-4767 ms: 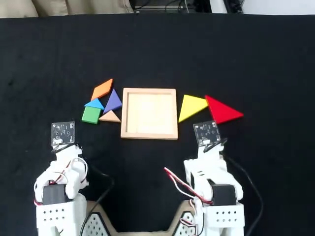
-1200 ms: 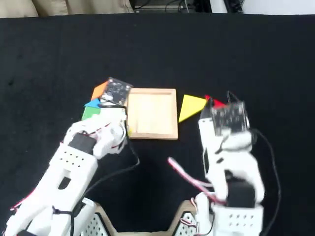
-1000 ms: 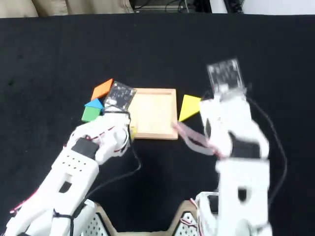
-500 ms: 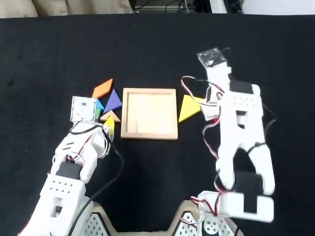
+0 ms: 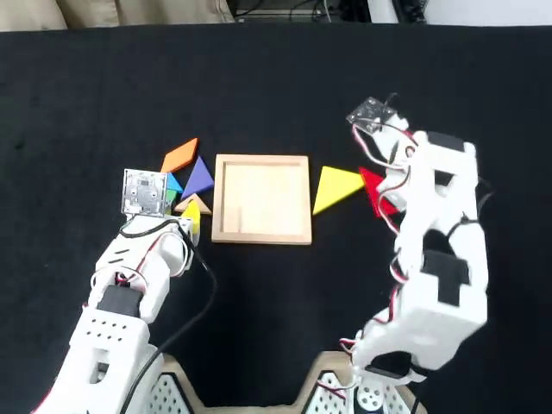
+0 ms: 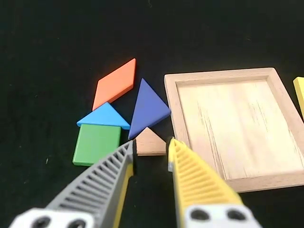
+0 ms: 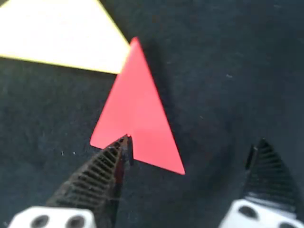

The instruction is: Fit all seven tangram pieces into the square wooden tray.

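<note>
The square wooden tray [image 5: 261, 160] [image 6: 214, 76] lies mid-table with nothing in it. To its left sit the orange parallelogram [image 6: 114, 82], dark blue triangle [image 6: 146, 105], light blue triangle [image 6: 103, 117], green square [image 6: 96, 143] and small tan triangle [image 6: 150, 141] [image 5: 195, 205]. My left gripper [image 6: 151, 144] is open, one finger on either side of the tan triangle. To the right of the tray lie the yellow triangle [image 5: 333, 186] [image 7: 57, 35] and the red triangle [image 7: 137, 121] [image 5: 376, 186]. My right gripper [image 7: 192, 142] is wide open above the red triangle, one fingertip [image 7: 124, 142] over its edge.
Black cloth [image 5: 276, 86] covers the whole table. The right arm [image 5: 435, 198] stands over part of the red triangle in the high view. The left wrist's board [image 5: 142, 191] hides the green square there. Bare cloth stretches behind the tray.
Both arms rose from rest and reached out. The left gripper drew back from the tray's left edge to the tan triangle. The right arm swung to the right over the red triangle.
</note>
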`<action>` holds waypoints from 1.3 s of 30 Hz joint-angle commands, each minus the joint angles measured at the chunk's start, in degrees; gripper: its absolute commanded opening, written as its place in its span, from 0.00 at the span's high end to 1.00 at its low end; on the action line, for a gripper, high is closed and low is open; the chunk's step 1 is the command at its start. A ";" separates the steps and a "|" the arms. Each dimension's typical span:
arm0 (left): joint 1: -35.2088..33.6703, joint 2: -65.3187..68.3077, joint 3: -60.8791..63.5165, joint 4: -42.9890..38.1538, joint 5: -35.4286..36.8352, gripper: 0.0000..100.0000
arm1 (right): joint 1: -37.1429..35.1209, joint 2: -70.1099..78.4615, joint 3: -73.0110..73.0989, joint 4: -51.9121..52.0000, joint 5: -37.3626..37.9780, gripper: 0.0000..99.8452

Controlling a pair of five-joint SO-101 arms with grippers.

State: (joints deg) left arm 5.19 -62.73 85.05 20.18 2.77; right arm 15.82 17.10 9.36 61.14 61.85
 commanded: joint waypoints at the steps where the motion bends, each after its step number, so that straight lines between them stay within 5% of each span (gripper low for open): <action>1: 1.01 -0.97 -0.22 -1.32 0.44 0.87 | -1.23 4.62 -7.78 6.68 3.43 0.63; 6: 0.92 -0.97 -0.22 -1.41 0.35 0.87 | -4.31 9.63 -15.43 16.44 3.60 0.63; 22: 0.92 -0.97 -0.31 -1.41 0.35 0.88 | -3.78 13.41 -16.57 20.48 11.08 0.63; 39: 1.01 -0.97 -0.31 -1.41 0.35 0.88 | -1.85 15.16 -16.92 17.41 11.16 0.63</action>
State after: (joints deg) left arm 5.19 -62.73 85.05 20.18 2.77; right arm 12.92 32.13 -5.67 79.43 72.22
